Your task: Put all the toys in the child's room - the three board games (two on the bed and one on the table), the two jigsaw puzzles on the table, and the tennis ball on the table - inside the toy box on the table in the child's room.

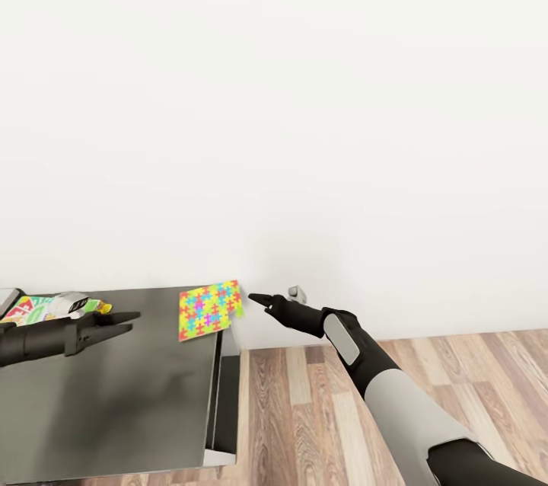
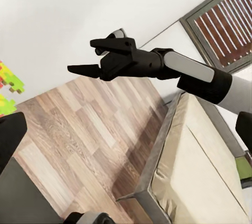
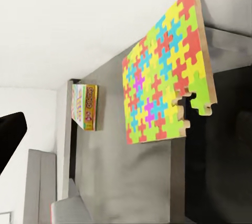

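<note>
- board game [image 1: 46, 307] lies flat at far left of the dark grey bench [image 1: 114, 394], just behind the left jaws [image 1: 125, 322]; colourful print, orange edge in right wrist view [image 3: 85, 107]
- left jaws hover over the bench top, tips pointing toward the puzzle; the two fingers are spread wide open, holding nothing
- jigsaw puzzle [image 1: 209, 308] sits ahead of the left jaws, between both jaws, at the bench's far right corner; flat square of red, yellow, green, blue pieces; its corner hangs past the bench edge [image 3: 168, 82]; one piece gap on the overhanging edge
- right jaws [image 1: 259, 300] off the bench, just beside the puzzle's overhanging corner, not touching it; pointing at it from over the wood floor [image 1: 396, 394]
- right jaws in left wrist view [image 2: 86, 61]: fingers spread apart, nothing held
- small grey camera [image 1: 297, 292] on the right gripper, just behind the jaws
- bed [image 2: 205, 171] with beige mattress lies beyond the right arm in left wrist view, window [image 2: 226, 21] above it
</note>
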Controlling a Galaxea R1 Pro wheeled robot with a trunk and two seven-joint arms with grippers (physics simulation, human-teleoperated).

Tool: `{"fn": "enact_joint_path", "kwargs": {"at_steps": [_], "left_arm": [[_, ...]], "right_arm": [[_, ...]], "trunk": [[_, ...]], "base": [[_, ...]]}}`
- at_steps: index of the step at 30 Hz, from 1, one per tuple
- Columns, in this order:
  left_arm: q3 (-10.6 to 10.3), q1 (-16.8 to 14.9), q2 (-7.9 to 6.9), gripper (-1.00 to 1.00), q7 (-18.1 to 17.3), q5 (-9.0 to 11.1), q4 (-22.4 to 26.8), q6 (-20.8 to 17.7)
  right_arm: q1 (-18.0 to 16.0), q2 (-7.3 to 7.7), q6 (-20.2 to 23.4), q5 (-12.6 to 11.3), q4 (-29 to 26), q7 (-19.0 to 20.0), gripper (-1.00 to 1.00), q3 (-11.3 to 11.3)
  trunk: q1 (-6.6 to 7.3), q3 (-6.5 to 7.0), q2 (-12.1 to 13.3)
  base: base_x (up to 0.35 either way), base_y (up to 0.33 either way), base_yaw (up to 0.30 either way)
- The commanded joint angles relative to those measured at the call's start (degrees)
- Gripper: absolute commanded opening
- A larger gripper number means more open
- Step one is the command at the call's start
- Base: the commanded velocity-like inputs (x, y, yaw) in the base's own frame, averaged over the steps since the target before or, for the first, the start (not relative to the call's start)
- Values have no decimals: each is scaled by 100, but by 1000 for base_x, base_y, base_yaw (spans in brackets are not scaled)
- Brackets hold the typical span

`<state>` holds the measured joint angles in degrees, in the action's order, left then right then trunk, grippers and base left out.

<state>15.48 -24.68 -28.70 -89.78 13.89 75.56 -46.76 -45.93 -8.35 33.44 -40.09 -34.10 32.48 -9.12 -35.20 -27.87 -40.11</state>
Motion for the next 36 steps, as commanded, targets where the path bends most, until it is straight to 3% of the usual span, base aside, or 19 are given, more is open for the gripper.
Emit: {"fn": "enact_joint_path", "kwargs": {"at_steps": [1,27,36], "left_arm": [[-1,-2,-2,100,-22,-1,0,-61],[6,7,5,100,-22,14,-5,-75],[29,3,-2,100,-22,17,2,-221]], "right_arm": [[-4,0,33,-30,-1,-5,100,-6],[-12,26,40,-34,7,-19,100,15],[-10,27,43,-34,8,-22,100,24]], "trunk": [[-3,-6,-5],[-3,-6,-5],[-200,-168,-366]], "base": [[133,147,0],[22,20,0],[0,0,0]]}}
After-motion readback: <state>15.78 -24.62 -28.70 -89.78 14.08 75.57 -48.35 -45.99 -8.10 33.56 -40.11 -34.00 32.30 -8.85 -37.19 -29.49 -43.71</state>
